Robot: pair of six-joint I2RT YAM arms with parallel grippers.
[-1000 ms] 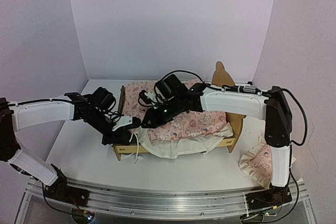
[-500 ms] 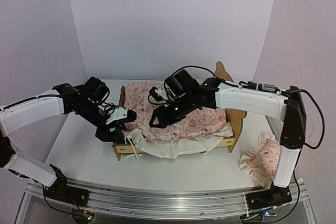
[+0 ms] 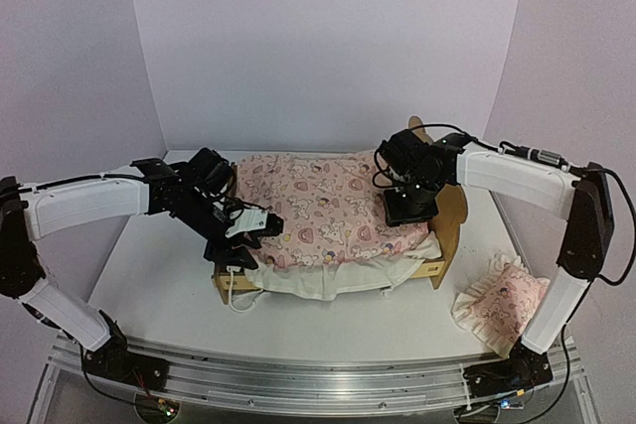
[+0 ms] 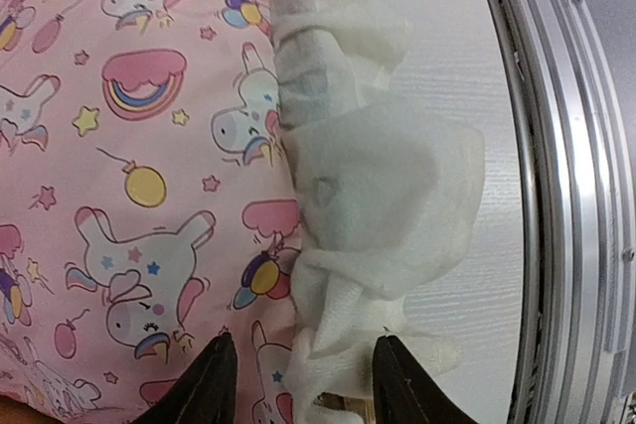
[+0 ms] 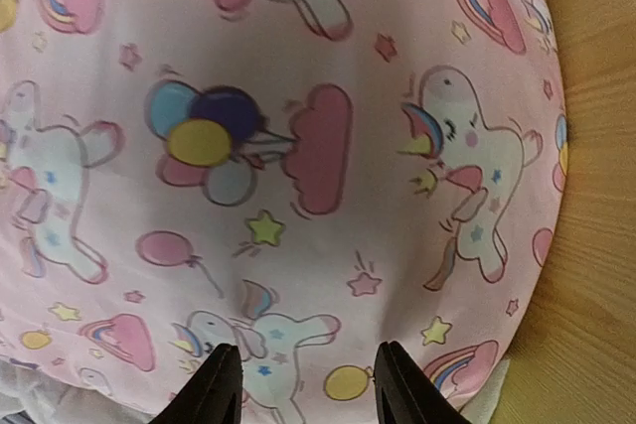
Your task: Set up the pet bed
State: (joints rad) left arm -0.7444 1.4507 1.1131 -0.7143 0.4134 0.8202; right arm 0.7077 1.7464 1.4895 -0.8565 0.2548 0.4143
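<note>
White surface (image 3: 149,285), enclosed by pale walls on three sides, carries the bed (image 3: 429,268) near its middle, directly beneath both end effectors.

Bed: judged light and stiff, thin plywood. It would likely slide on the smooth surface if nudged. The soundest hold appears to be the upright headboard (image 3: 454,211) along its thick lower edge. Its scalloped ears look thin and should not take load. The side rails are mostly buried under cloth.

Cover (image 3: 328,208): pink print, spread over the frame. It is soft and limp and will drag and bunch rather than push. The cream ruffle (image 4: 378,176) spills over the near rail and offers the easiest pinch point.

Left end effector (image 4: 298,374): fingers apart, nothing clamped. It hovers at the foot-end near corner. The print lies under one fingertip and the ruffle under the other.

Right end effector (image 5: 298,384): fingers apart, nothing clamped, low over flat cover at the head end. The headboard stands just beside it on its right, so room there is tight. A sideways move could knock the frame.

Pillow (image 3: 502,307): on the surface, well apart from the right end effector, back near that arm's base.

Clearances: bare surface lies open to the left of the left end effector and between the bed and the metal track (image 3: 298,376) at the near edge. Behind the bed, the gap to the back wall cannot be judged.
</note>
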